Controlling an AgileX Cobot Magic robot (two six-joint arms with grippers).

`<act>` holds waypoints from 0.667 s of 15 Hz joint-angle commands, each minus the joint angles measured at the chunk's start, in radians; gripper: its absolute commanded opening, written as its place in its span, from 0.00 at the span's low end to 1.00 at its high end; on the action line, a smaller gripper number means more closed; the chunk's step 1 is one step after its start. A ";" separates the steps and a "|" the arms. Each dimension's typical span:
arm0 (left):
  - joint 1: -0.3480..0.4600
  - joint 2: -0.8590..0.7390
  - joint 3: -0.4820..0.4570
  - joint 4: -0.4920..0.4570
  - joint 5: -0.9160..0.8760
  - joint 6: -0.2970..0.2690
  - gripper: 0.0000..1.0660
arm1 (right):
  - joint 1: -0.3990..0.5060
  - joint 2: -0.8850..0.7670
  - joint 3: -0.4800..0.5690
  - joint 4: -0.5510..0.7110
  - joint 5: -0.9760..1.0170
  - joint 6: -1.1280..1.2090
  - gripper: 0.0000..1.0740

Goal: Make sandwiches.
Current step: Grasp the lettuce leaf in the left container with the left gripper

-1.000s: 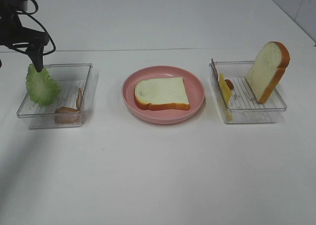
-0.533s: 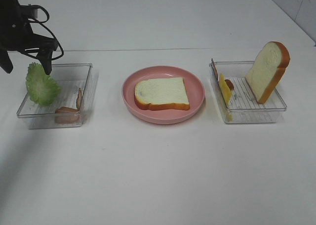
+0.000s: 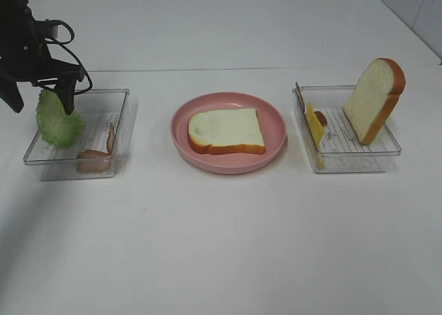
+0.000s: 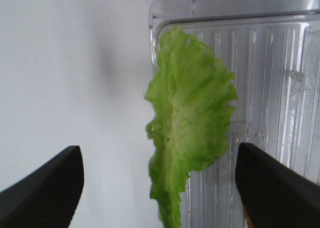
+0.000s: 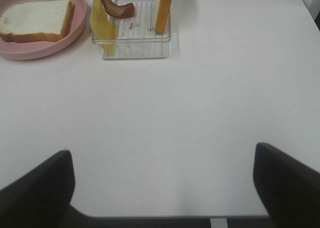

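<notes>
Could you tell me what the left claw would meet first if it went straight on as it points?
Probably the lettuce leaf, centred between the open fingers of the left claw, then the clear tray behind; depth is unclear.

Surface (image 3: 221, 246): white, plain and matte; a faint line crosses it behind the dishes, possibly a seam.
Left: a clear plastic tray (image 3: 103, 97) sits flat on the surface.
Centre: a round pink plate (image 3: 228, 166) sits between the two trays, well apart from both.
Right: a second clear plastic tray (image 3: 359, 161), with a ribbed floor, level with the first.
Front: bare white.
</notes>
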 commanded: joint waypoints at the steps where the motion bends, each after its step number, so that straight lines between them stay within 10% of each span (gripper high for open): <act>1: -0.003 0.000 -0.002 -0.006 0.046 0.000 0.54 | -0.004 -0.029 0.003 0.000 -0.004 -0.006 0.88; 6: -0.003 0.000 -0.002 -0.003 0.048 0.010 0.22 | -0.004 -0.029 0.003 0.000 -0.004 -0.006 0.88; 7: -0.003 0.000 -0.002 -0.003 0.050 0.031 0.03 | -0.004 -0.029 0.003 0.000 -0.004 -0.006 0.88; 10: -0.003 0.000 -0.002 -0.003 0.055 0.040 0.00 | -0.004 -0.029 0.003 0.000 -0.004 -0.006 0.88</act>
